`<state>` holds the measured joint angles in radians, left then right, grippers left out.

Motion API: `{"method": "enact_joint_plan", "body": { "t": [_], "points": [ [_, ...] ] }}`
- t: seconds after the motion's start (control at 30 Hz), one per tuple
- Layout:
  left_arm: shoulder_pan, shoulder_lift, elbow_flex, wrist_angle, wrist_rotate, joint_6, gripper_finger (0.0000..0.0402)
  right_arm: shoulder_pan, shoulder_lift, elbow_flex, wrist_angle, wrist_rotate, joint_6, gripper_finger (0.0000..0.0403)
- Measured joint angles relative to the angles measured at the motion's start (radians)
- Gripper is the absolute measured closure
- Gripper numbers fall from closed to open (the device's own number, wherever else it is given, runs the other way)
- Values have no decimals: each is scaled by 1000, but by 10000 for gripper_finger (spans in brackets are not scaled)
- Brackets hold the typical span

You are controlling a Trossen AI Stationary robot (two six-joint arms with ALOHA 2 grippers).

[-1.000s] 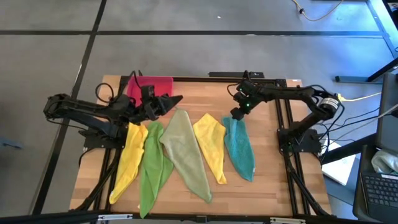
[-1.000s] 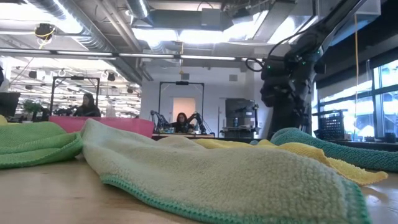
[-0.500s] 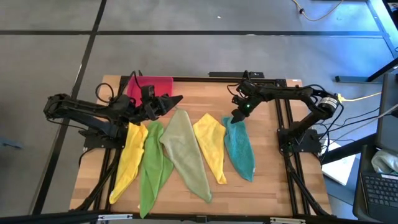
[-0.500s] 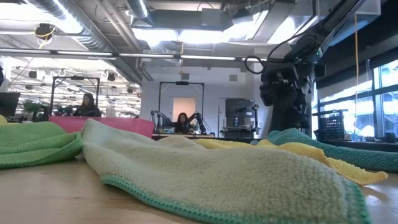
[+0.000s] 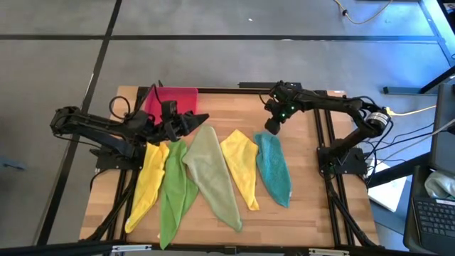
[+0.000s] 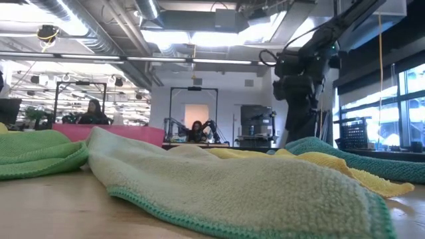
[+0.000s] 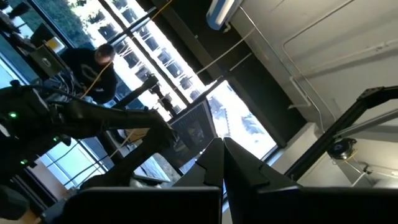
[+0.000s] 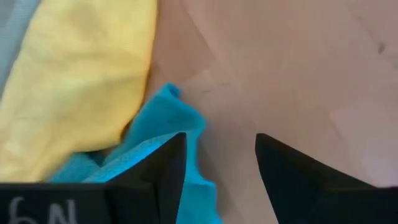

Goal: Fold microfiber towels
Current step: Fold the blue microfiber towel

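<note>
Several microfiber towels lie side by side on the wooden table: a yellow one (image 5: 147,181), a bright green one (image 5: 174,188), a pale olive one (image 5: 213,174), a second yellow one (image 5: 242,167) and a teal one (image 5: 274,167). My right gripper (image 5: 271,126) hangs open just above the teal towel's far end (image 8: 168,118), pointing steeply down, with nothing between its fingers (image 8: 217,168). My left gripper (image 5: 202,117) is shut and empty, raised above the olive towel's far end and pointing up into the room (image 7: 222,162).
A pink-red tray (image 5: 174,98) sits at the far left of the table, behind my left arm. Bare wood (image 5: 298,142) lies to the right of the teal towel and along the far edge. People sit at desks in the room beyond the table (image 6: 93,113).
My right gripper has risen from the teal towel's far end, drifted slightly toward the table's far edge and rolled about its own axis. It has stayed open. The teal towel's far end is still bunched on the table.
</note>
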<state>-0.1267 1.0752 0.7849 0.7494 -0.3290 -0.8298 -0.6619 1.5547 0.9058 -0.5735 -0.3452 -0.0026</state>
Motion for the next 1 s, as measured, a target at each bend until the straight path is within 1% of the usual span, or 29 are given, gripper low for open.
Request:
{"method": "enact_joint_plan", "body": {
  "t": [0.17, 0.3, 0.4, 0.5, 0.6, 0.67, 0.7, 0.83, 0.9, 1.0],
  "points": [
    [-18, 0, 0, -1, 0, -2, 401, -10, 63, -17, 4, -122, 16, 209],
    [-21, 0, 0, -12, 1, -2, 401, -9, 127, -26, 1, -256, 53, 209],
    [-21, 0, 0, -22, 1, -2, 401, -9, 160, -26, -17, -292, 107, 209],
    [-19, 0, 0, -27, 1, -1, 401, -9, 160, -26, -40, -346, 151, 209],
    [-1, -1, 0, -60, 0, 1, 401, -7, 131, -26, -71, -395, 157, 209],
    [16, -1, 1, -114, -11, 1, 401, -1, 102, -26, -94, -390, 150, 210],
    [22, -1, 1, -142, -15, -1, 401, 0, 86, -26, -104, -365, 145, 212],
    [48, 0, 1, -232, -19, -2, 401, 13, 32, -26, -124, -191, 126, 232],
    [57, 0, 1, -261, -21, -2, 401, 15, 21, -26, -123, -128, 126, 248],
    [76, 0, 1, -270, -25, 1, 401, 18, 20, -26, -119, -115, 128, 276]
  ]
}}
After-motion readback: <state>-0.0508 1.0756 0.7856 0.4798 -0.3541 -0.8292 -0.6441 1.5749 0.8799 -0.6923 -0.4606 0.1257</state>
